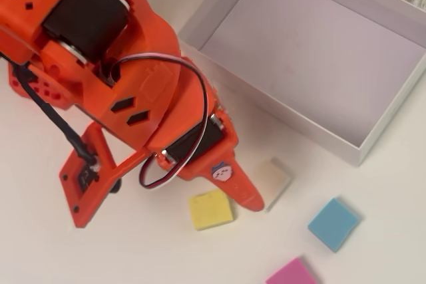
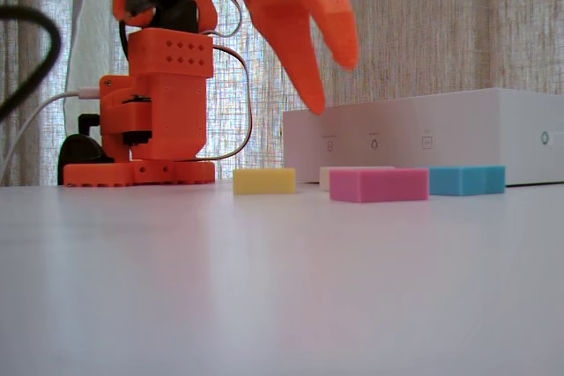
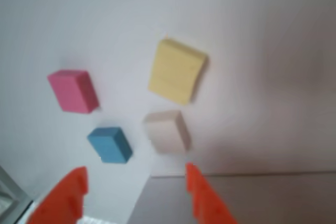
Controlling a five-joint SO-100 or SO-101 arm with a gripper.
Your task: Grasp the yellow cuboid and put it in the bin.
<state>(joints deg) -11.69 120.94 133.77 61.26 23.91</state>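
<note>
The yellow cuboid [image 1: 211, 209] lies flat on the white table, also in the fixed view [image 2: 263, 180] and the wrist view [image 3: 176, 72]. My orange gripper [image 1: 249, 199] hangs in the air above the spot between the yellow cuboid and a cream block. It is open and empty. In the fixed view the gripper [image 2: 333, 84] is well above the table. In the wrist view its gripper [image 3: 134, 182] tips frame the bottom edge. The bin [image 1: 279, 114], a shallow white box, stands at the upper right and is empty; it also shows in the fixed view [image 2: 423, 134].
A cream block [image 1: 274, 181] lies just right of the yellow one, half under the finger. A blue block [image 1: 334, 224] and a pink block [image 1: 293, 274] lie further right and nearer the front. The arm's base [image 2: 154, 112] stands at the left.
</note>
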